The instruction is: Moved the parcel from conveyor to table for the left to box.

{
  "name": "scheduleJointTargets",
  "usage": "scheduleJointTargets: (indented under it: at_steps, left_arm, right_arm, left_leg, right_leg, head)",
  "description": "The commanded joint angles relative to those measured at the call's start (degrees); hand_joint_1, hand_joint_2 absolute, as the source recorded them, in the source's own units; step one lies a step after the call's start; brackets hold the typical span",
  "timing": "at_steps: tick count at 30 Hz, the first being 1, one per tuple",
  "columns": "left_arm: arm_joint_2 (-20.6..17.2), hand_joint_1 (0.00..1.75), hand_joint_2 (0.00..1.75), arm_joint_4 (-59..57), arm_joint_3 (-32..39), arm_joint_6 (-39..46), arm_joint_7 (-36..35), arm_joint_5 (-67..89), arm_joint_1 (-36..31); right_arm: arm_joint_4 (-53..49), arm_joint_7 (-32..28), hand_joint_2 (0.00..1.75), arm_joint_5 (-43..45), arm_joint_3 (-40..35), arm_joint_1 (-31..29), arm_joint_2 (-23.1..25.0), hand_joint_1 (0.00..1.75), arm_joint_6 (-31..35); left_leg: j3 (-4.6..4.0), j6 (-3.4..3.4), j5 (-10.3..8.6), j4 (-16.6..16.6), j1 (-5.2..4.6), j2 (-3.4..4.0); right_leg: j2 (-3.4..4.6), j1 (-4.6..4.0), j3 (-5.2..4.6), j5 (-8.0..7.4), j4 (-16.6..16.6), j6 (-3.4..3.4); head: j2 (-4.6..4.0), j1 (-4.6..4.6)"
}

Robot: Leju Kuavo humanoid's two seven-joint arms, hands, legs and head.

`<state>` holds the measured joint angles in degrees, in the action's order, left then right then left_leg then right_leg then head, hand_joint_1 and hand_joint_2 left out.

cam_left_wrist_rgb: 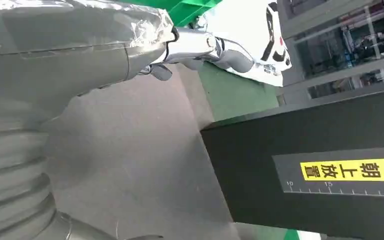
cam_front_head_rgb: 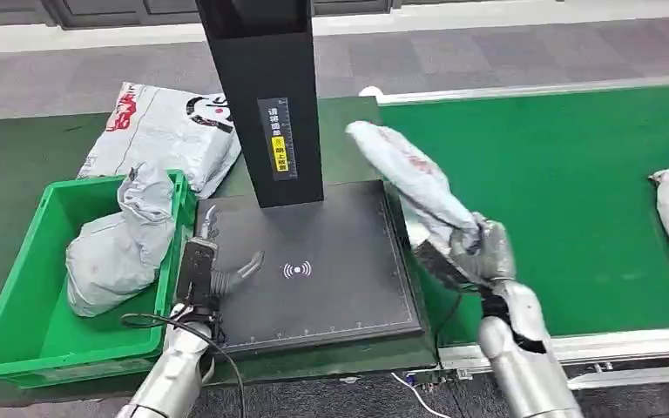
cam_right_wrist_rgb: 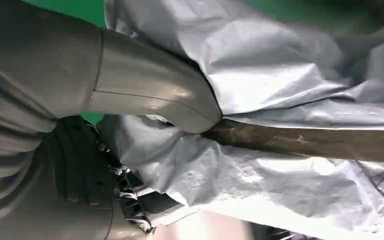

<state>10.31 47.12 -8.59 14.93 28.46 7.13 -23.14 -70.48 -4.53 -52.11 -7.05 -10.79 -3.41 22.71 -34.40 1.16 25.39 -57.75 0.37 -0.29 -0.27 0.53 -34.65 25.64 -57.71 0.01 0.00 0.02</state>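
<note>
parcel (cam_front_head_rgb: 414,187) slants up-left from the gripping right hand (cam_front_head_rgb: 479,252), right of centre; empty left hand (cam_front_head_rgb: 213,270) waits lower left, fingers spread.

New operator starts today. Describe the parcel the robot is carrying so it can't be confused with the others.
Start at the black scanner pad beside the green conveyor. At the pad's right edge, the right hand grips a long grey parcel. It alone is lifted, slanting up and leftward.
</note>
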Motion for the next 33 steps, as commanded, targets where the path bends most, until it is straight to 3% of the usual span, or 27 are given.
scheduleJointTargets:
  at_steps: [1, 11, 20, 22, 27, 28, 33]
  left_arm:
    - [-0.1, 0.0, 1.75, -3.0, 2.1, -0.1, -0.4, 0.5, -3.0]
    - [1.1, 0.0, 1.75, -5.0, 1.5, -0.1, -1.5, 1.2, -5.4]
    - [1.2, 0.0, 1.75, -5.3, 1.4, 0.0, -1.7, 1.4, -5.7]
    - [1.6, 0.0, 1.75, -6.2, 1.2, -0.3, -2.1, 1.6, -6.5]
    - [2.8, 0.0, 1.75, -7.2, 0.8, 0.1, -3.5, 2.1, -8.3]
    - [3.0, 0.0, 1.75, -7.2, 0.8, 0.4, -3.8, 2.3, -8.5]
    - [3.2, 0.0, 1.75, -4.8, 2.0, 1.3, -3.9, 4.4, -7.4]
  right_arm:
    - [-4.6, 0.8, 1.75, -0.9, -16.0, 1.6, 3.8, 1.75, -4.1]
    - [0.4, 2.5, 1.75, -2.7, -28.3, 1.6, 5.0, 1.75, -14.6]
    - [1.1, 2.3, 1.75, -2.5, -28.6, 1.5, 4.9, 1.75, -14.7]
    - [2.6, 3.9, 1.75, -2.6, -30.4, 0.9, 4.8, 1.75, -19.0]
    - [8.1, 5.6, 1.75, -3.3, -32.7, -0.8, 5.8, 1.75, -20.2]
    - [7.9, 6.1, 1.75, -3.3, -32.3, -0.8, 5.9, 0.0, -19.3]
    - [1.9, 9.2, 1.75, -4.3, -29.2, 0.4, 4.5, 0.0, -16.7]
  left_leg:
    - [0.16, -0.02, 0.03, 0.1, 0.02, 0.12]
    - [0.15, 0.0, 0.05, 0.1, 0.07, 0.13]
    - [0.18, -0.01, 0.04, 0.1, 0.03, 0.12]
    - [0.2, -0.01, 0.03, 0.1, 0.06, 0.09]
    - [0.16, 0.01, 0.01, 0.1, 0.05, 0.04]
    - [0.22, 0.0, 0.01, 0.1, 0.08, 0.05]
    - [0.21, 0.0, 0.01, 0.1, 0.03, 0.04]
  right_leg:
    - [0.1, -0.01, 0.13, -0.01, 0.1, -0.01]
    - [0.16, -0.03, 0.13, 0.01, 0.1, -0.03]
    - [0.17, 0.0, 0.14, -0.01, 0.1, 0.0]
    - [0.14, -0.03, 0.19, -0.02, 0.2, -0.01]
    - [0.09, -0.02, 0.16, -0.02, 0.1, -0.02]
    - [0.1, -0.05, 0.23, -0.03, 0.2, -0.02]
    - [0.09, 0.0, 0.19, -0.02, 0.1, -0.01]
  head:
    - [0.0, 0.0]
    - [0.0, 0.02]
    - [0.0, 0.02]
    - [0.0, 0.02]
    - [0.0, 0.02]
    - [0.0, 0.0]
    - [0.0, 0.0]
